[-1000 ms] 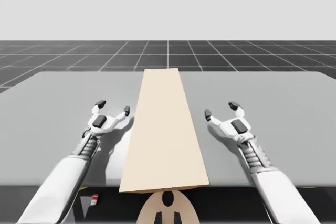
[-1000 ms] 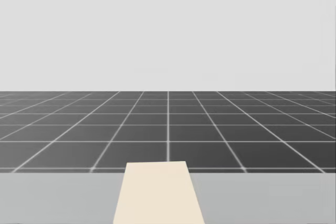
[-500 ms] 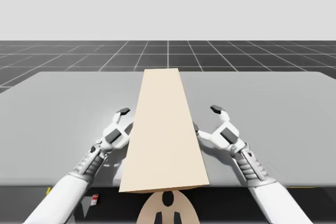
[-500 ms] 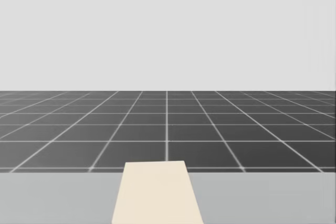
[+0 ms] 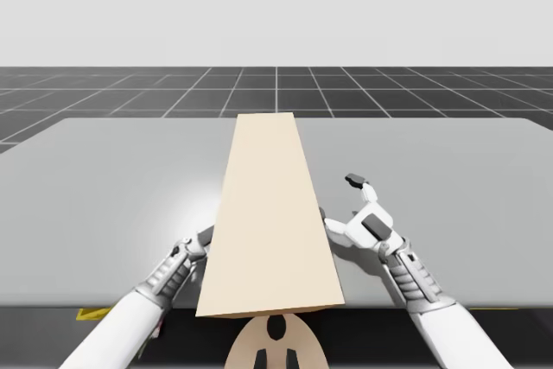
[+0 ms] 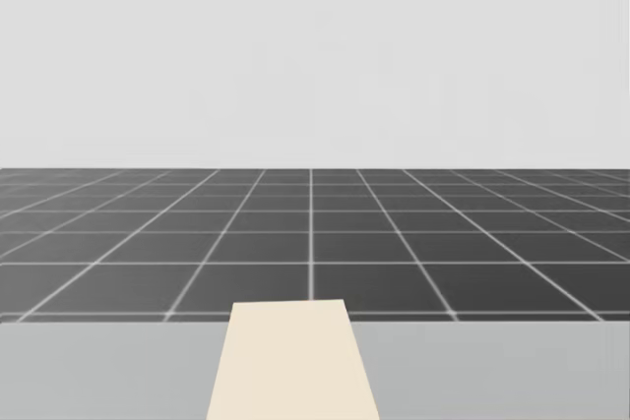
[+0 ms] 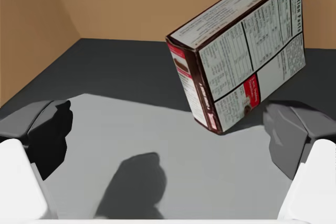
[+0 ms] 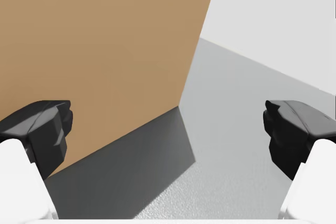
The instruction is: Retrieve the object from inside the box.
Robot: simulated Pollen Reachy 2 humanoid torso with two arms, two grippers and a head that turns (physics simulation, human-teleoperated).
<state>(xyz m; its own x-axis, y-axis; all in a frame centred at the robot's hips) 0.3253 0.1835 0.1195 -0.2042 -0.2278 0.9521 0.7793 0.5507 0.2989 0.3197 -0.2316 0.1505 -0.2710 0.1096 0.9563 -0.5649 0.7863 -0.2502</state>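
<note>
As tan walls (image 7: 131,3) enclose it, maroon-white box (image 7: 247,51) tilts.

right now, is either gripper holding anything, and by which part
Nothing is held. Left gripper open inside the box, printed carton ahead of it; right gripper open beside the box.

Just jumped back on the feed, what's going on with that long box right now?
I am going after the small printed carton inside the long tan box on the table. My left end effector is inside the box, fingers open, with the carton just ahead of it and not gripped. My right end effector is open beside the box's outer right wall, holding nothing. The carton is not out yet.
</note>
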